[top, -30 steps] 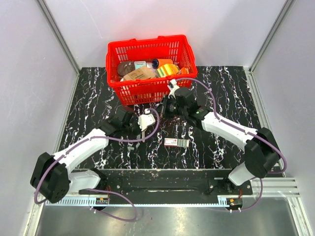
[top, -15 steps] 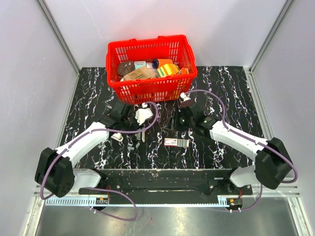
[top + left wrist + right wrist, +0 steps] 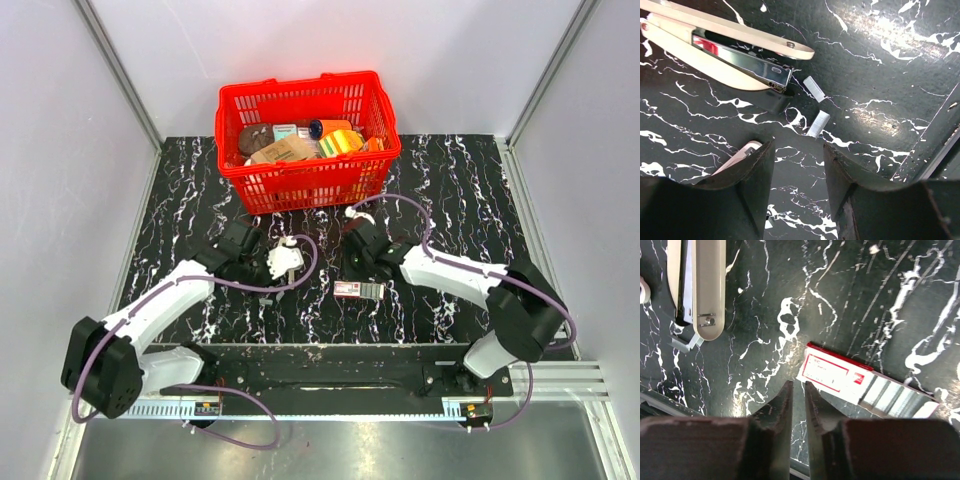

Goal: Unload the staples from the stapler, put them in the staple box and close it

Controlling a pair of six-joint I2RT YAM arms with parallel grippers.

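The stapler (image 3: 715, 47) is cream and lies swung open on the black marble table, its chrome magazine (image 3: 742, 57) bared. It also shows in the right wrist view (image 3: 707, 285). Two short staple strips (image 3: 818, 124) lie loose beside its tip. My left gripper (image 3: 797, 150) is open and empty just short of the strips; in the top view (image 3: 268, 272) it partly hides the stapler. A red-and-white staple box (image 3: 358, 290) lies slid partly open (image 3: 837, 372). My right gripper (image 3: 797, 385) is shut and empty, its tips at the box's corner (image 3: 352, 265).
A red basket (image 3: 310, 185) full of assorted items stands at the back. A small pale piece (image 3: 737, 157) lies beside my left finger. A black rail (image 3: 330, 365) runs along the near table edge. Grey walls close in both sides.
My right gripper has moved from just in front of the basket toward the near side, down to the staple box. My left wrist has shifted a little back and forth near the stapler.
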